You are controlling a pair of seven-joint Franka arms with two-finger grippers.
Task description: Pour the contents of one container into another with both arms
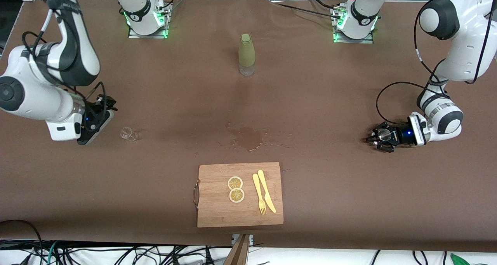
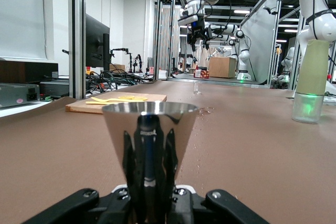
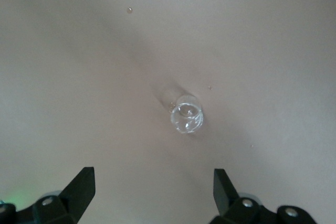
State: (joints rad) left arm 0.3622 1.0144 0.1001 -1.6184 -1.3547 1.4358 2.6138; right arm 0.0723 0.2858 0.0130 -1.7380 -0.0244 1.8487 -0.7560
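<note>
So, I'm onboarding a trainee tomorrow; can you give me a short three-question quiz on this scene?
1. True or false: the left gripper is shut on a metal cup.
2. Which thing stands under the open right gripper? A) green bottle B) small clear glass C) fork
3. Fill in: on the cutting board lie two lemon slices, a knife and a ____.

Key: 1 true. 2 B, the small clear glass; the green bottle stands between the arms' bases. 3 fork.
</note>
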